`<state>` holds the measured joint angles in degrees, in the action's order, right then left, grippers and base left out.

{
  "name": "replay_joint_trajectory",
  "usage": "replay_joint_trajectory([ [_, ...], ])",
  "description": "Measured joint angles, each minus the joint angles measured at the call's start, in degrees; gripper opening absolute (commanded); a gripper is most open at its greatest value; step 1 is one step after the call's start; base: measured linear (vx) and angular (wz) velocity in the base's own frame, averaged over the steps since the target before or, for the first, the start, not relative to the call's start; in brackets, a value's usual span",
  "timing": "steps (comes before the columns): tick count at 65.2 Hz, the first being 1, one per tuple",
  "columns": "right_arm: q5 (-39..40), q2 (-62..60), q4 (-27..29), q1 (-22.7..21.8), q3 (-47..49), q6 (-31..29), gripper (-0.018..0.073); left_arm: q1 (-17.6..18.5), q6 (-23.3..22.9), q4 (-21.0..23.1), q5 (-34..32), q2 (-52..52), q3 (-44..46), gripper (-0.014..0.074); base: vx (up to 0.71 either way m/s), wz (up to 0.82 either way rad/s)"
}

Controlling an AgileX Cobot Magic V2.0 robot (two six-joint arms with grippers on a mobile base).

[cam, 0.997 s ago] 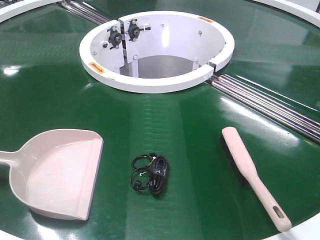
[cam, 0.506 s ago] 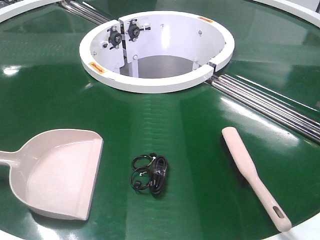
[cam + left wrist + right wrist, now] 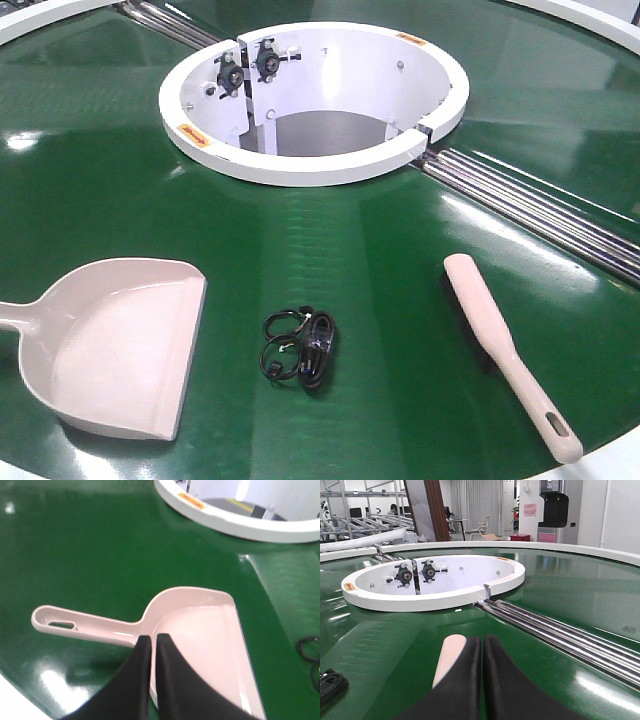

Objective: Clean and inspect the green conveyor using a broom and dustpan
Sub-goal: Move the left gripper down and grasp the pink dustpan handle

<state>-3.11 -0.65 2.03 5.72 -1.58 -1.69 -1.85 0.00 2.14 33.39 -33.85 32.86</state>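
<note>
No text, number or brand can be read in any view.

Front view: the white ring (image 3: pixel 300 170) carries an orange-and-yellow sticker (image 3: pixel 190 131) on its top face at the near left. A second sticker (image 3: pixel 410 39) sits on the rim at the far right. The print on both is too small to resolve.

Left wrist view: one sticker of the same kind shows on the ring's rim, with blurred characters.

Right wrist view: one such sticker shows at the ring's left end and is illegible. A pink sheet (image 3: pixel 530 509) hangs on the far wall, its print too small to read.

Left gripper (image 3: pixel 153 639) and right gripper (image 3: pixel 482 641) are closed.
</note>
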Motion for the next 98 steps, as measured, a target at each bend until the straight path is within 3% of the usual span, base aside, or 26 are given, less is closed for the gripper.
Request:
replay_joint_trajectory([
  [10, 0.0, 0.0, 0.0, 0.0, 0.0, 0.0, -0.0008, 0.0, 0.0, 0.0, 0.01, -0.97, 0.0, 0.0029, 0.0, 0.0],
  [17, 0.0, 0.0, 0.0, 0.0, 0.0, 0.0, -0.0008, 0.0, 0.0, -0.69, 0.01, -0.97, 0.0, 0.01, 0.0, 0.0],
  [32, 0.0, 0.0, 0.0, 0.0, 0.0, 0.0, -0.0008, 0.0, 0.0, -3.66, 0.13, -0.97, 0.0, 0.0416, 0.0, 0.0],
  [39, 0.0, 0.0, 0.0, 0.0, 0.0, 0.0, -0.0008, 0.0, 0.0, -3.91, 0.63, -0.97, 0.0, 0.0503, 0.0, 0.0],
  [53, 0.0, 0.0, 0.0, 0.0, 0.0, 0.0, -0.0008, 0.0, -0.34, -2.78, 1.28, -0.97, 0.0, 0.0523, 0.0, 0.0],
  [61, 0.0, 0.0, 0.0, 0.0, 0.0, 0.0, -0.0008, 0.0, 0.0, -1.53, 5.82, -1.44, 2.37, 0.0523, 0.0, 0.0],
  [71, 0.0, 0.0, 0.0, 0.0, 0.0, 0.0, -0.0008, 0.0, 6.65, -1.52, 15.8, -5.92, 12.41, 0.0523, 0.0, 0.0],
  [86, 0.0, 0.0, 0.0, 0.0, 0.0, 0.0, -0.0008, 0.0, 22.58, -1.68, 34.56, -18.15, 28.79, 0.0523, 0.0, 0.0],
  [98, 0.0, 0.0, 0.0, 0.0, 0.0, 0.0, -0.0008, 0.0, 37.05, -4.66, 38.13, -25.52, 31.49, 0.0504, 0.0, 0.0],
])
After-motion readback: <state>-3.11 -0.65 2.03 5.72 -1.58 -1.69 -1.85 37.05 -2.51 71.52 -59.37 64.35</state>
